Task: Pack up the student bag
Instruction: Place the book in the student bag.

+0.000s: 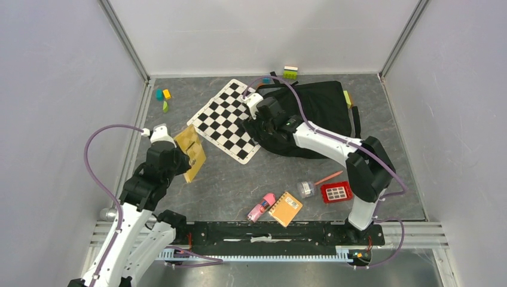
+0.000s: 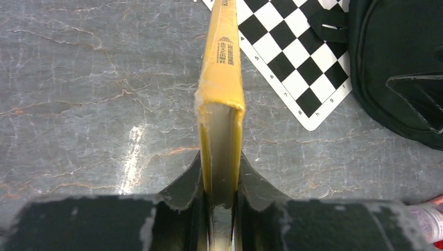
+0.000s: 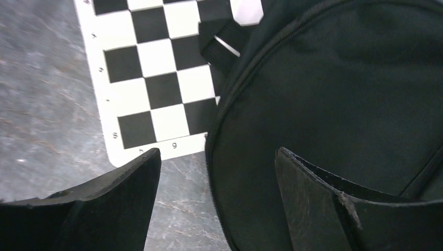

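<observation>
The black student bag (image 1: 317, 113) lies at the back right of the table, partly over a checkered board (image 1: 227, 119). My left gripper (image 1: 179, 156) is shut on a yellow book (image 1: 191, 152) and holds it on edge above the table, left of the board. In the left wrist view the book (image 2: 222, 89) stands spine up between the fingers (image 2: 183, 183). My right gripper (image 1: 263, 122) is open over the bag's left edge. In the right wrist view the bag (image 3: 334, 89) and its zip line lie between the open fingers (image 3: 308, 183).
Near the front lie a pink bottle (image 1: 261, 207), an orange notebook (image 1: 286, 208), a small clear jar (image 1: 306, 189), a red calculator (image 1: 336, 192) and an orange pencil (image 1: 328, 177). Coloured blocks (image 1: 162, 95) sit back left, a green block (image 1: 290, 72) at the back wall.
</observation>
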`<state>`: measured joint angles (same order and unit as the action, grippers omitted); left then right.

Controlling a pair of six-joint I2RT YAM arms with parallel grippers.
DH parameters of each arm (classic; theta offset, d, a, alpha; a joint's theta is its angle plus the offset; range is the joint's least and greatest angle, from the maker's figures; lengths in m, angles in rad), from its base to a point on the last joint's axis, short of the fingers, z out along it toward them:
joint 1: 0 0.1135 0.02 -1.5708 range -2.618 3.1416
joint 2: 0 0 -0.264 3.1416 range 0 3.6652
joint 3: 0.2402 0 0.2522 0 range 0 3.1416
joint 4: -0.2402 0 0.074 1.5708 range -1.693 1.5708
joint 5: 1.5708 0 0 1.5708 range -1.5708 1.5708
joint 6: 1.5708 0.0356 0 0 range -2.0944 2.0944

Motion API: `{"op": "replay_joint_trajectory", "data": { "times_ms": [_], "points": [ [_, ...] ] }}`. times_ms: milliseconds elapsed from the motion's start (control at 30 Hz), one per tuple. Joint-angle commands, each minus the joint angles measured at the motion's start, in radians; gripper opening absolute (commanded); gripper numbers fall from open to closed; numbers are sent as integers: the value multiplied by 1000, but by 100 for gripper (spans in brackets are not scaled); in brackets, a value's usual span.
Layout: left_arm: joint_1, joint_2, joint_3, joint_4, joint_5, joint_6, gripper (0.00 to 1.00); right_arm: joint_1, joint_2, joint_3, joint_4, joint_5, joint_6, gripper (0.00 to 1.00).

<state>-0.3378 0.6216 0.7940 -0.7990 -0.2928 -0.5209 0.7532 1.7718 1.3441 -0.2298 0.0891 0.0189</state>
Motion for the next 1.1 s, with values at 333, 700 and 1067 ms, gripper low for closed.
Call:
{"op": "replay_joint_trajectory", "data": {
  "times_ms": [333, 700, 1067],
  "points": [
    [2, -85, 45, 57, 30, 15, 3, 30, 210, 160, -137, 217, -112, 78],
    [2, -108, 42, 34, 27, 16, 3, 37, 241, 193, -195, 229, -106, 56],
    [2, -105, 65, 34, 60, 35, 3, 36, 77, 188, -204, 223, -81, 0]
  ]
}}
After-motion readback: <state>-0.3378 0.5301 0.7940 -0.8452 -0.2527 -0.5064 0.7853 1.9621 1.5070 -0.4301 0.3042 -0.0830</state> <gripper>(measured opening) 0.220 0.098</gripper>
